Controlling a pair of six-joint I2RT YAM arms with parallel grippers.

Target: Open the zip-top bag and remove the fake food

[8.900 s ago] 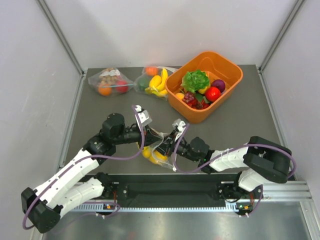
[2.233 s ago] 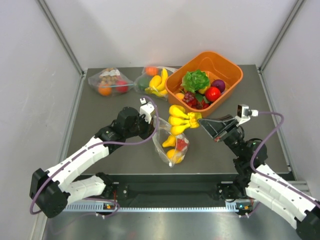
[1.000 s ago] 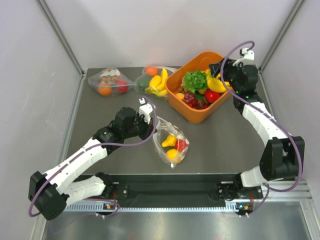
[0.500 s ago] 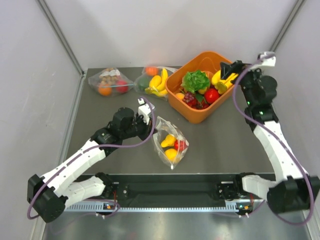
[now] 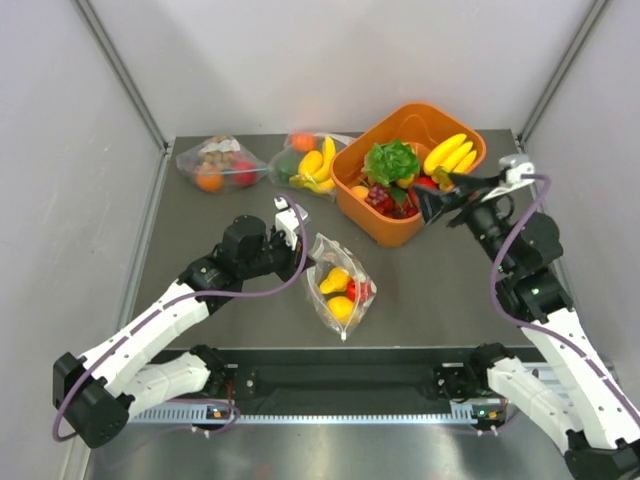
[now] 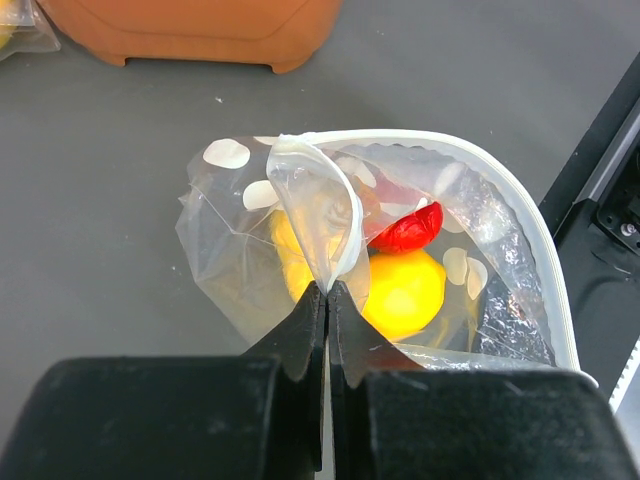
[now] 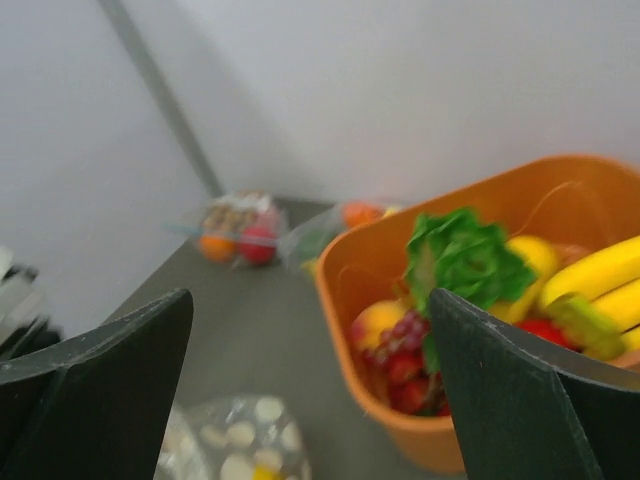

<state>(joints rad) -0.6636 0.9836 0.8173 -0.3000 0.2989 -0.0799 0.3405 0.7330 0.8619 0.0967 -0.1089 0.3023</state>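
- Keeping the left jaws pressed together on one thin lip of the zip-top bag, and holding that lip up and to the left, judging this the best way of keeping the mouth wide.
- Avoiding any hard pull here, fearing to drag the whole soft bag along the bench instead of opening it.
- Finding the bag lying at the near middle of the bench, just right of the left jaws and well apart from the orange bin.
- Holding the right jaws wide apart and empty, at the near-right side of the bin.
- Judging the next reach: bringing the right jaws to the open mouth from the right, taking the topmost piece, and closing gently, expecting glossy plastic to slip.
- Counting the fake food inside the bag: one yellow lemon, one red fruit, one smaller yellow piece half hidden behind the flap, three in all.
- Counting one banana bunch in the bin, beside one green lettuce.
- Counting three bags altogether: the dotted one, one plain bag at the far left, and a second plain bag just right of it.
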